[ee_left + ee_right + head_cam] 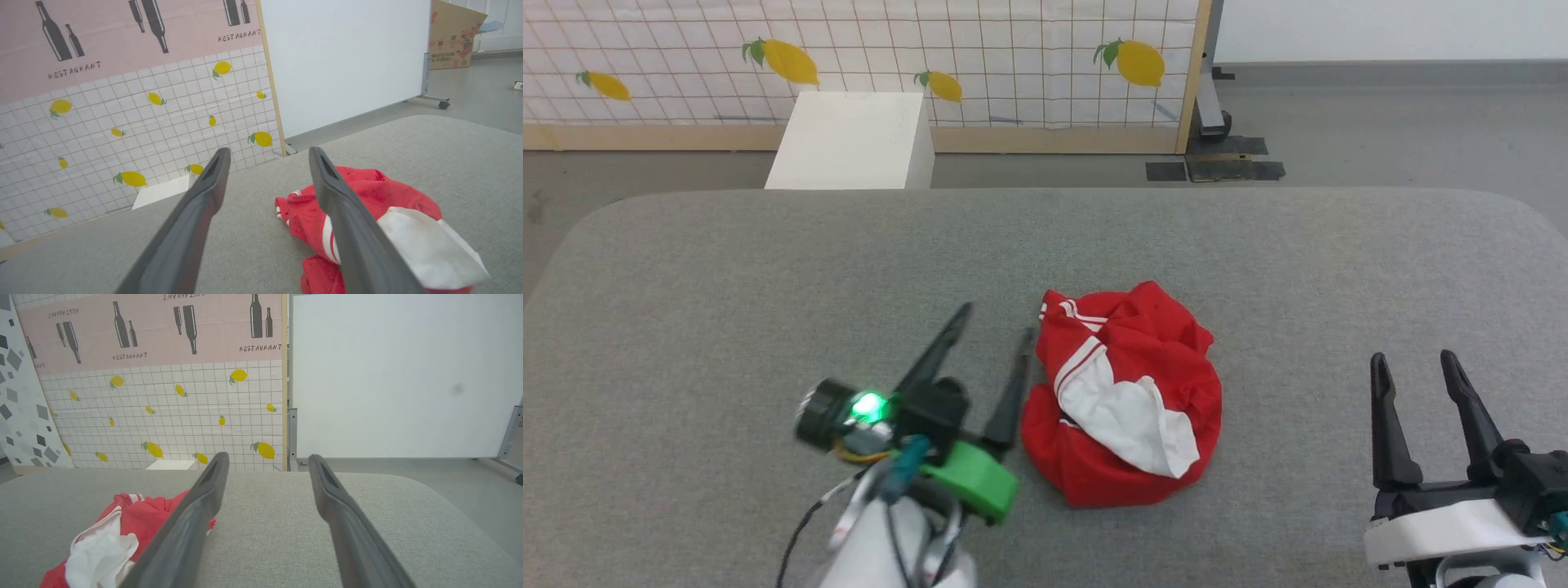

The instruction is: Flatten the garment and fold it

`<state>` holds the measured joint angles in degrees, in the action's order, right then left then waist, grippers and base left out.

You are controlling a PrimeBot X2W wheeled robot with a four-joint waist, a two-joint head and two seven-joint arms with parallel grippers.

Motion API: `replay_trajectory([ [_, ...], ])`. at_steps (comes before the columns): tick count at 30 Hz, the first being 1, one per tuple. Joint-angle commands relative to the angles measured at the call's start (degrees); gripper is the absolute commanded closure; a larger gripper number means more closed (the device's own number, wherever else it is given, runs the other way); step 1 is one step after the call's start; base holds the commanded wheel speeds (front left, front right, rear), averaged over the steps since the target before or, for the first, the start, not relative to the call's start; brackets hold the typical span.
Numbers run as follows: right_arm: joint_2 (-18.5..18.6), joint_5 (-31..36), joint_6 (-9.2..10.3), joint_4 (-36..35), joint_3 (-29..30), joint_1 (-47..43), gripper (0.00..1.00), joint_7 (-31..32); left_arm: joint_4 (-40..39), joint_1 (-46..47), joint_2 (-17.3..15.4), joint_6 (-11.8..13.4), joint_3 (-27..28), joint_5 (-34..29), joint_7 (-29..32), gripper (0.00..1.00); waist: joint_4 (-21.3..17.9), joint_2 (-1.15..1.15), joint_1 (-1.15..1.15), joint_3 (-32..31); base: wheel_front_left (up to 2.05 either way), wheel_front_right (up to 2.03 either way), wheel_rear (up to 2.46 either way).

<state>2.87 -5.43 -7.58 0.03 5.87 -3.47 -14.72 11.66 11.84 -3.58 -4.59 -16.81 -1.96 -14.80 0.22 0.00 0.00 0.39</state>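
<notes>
The garment [1127, 392] is a red T-shirt lying crumpled in a heap on the grey table [768, 269], with a white sleeve edged in red stripes on top. My left gripper [996, 322] stands open just left of the heap, its right finger close beside the fabric edge and nothing between the fingers. In the left wrist view the garment [367, 196] lies partly behind the right finger [347, 228]. My right gripper [1414, 358] is open near the table's front right, well apart from the shirt. In the right wrist view the garment [139, 518] sits at lower left.
A white box [854, 139] stands on the floor behind the table's far edge. A lemon-patterned partition [866, 57] and a white board on wheels [347, 61] stand beyond. Bare grey tabletop lies to the left and right of the heap.
</notes>
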Motion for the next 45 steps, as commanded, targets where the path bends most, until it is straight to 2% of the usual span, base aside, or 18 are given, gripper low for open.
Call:
replay_trajectory([
  [1,0.0,0.4,0.09,-0.1,-0.2,-0.1,0.00,-0.3,1.3,2.0,0.2,-0.5,-1.4,-1.0,-0.2,0.00,-0.3,0.00,0.00,0.3,0.00,0.00,0.00],
  [5,0.0,0.4,0.09,-0.3,-0.3,0.0,0.00,-0.3,6.9,7.2,0.4,-2.0,-7.0,-1.3,4.6,0.00,-0.9,0.00,0.00,0.9,0.00,0.00,0.00],
  [9,0.0,0.6,0.09,-0.3,-0.5,0.6,0.00,-0.3,12.4,11.8,0.6,-2.8,-12.4,2.8,13.3,0.00,-2.0,0.00,0.00,2.2,0.00,0.00,0.00],
  [11,0.0,0.7,0.09,-0.4,-0.6,1.2,0.00,-0.3,14.3,14.0,0.6,-2.8,-15.8,6.1,17.6,0.00,-2.7,0.00,0.00,3.1,0.00,0.00,0.00],
  [14,0.0,0.9,0.09,-0.5,-0.5,1.9,0.00,-0.3,16.7,17.3,0.2,-2.9,-23.5,13.9,26.3,0.00,-3.7,0.00,0.00,4.3,0.00,0.00,0.00],
  [21,0.0,0.8,0.09,-0.7,-0.3,3.6,0.00,-0.3,15.6,25.6,-5.3,-2.9,-37.1,28.8,39.6,0.00,-5.3,0.00,0.00,7.1,0.00,0.00,0.00],
  [25,0.0,0.4,0.09,-0.6,-0.3,4.3,0.00,-0.3,15.8,28.9,-8.4,-2.9,-43.1,33.9,43.2,0.00,-6.1,0.00,0.00,8.1,0.00,0.00,0.00],
  [30,0.0,0.1,0.09,-0.7,-0.3,4.9,0.00,-0.3,17.7,31.5,-10.5,-2.9,-49.6,36.6,43.8,0.00,-6.7,0.00,0.00,9.0,0.00,0.00,0.00],
  [31,0.0,0.1,0.09,-0.7,-0.2,5.0,0.00,-0.3,18.2,32.0,-10.6,-2.9,-50.4,37.0,43.3,0.73,-6.7,0.00,0.00,9.1,0.00,0.00,0.00],
  [32,0.0,0.1,0.09,-0.7,-0.2,5.1,0.00,-0.3,18.5,32.3,-10.6,-2.9,-50.9,37.3,42.8,1.00,-6.8,0.00,0.00,9.2,0.00,0.00,0.00],
  [40,0.0,0.2,0.09,-0.6,1.2,4.0,0.00,-0.3,17.1,33.4,-10.4,-2.6,-52.1,37.9,33.6,1.00,-4.8,0.00,0.00,7.8,0.00,0.00,0.00],
  [42,0.0,0.3,0.09,-0.6,1.2,3.6,0.00,-0.3,15.0,32.3,-11.1,-1.1,-50.9,37.8,30.1,1.00,-4.0,0.00,0.00,7.2,0.00,0.00,0.00],
  [45,0.0,0.5,0.09,-0.8,1.6,2.9,0.00,-0.3,11.0,29.9,-13.3,2.7,-48.2,37.7,24.8,1.00,-2.2,0.00,0.00,6.4,0.00,0.00,0.00],
])
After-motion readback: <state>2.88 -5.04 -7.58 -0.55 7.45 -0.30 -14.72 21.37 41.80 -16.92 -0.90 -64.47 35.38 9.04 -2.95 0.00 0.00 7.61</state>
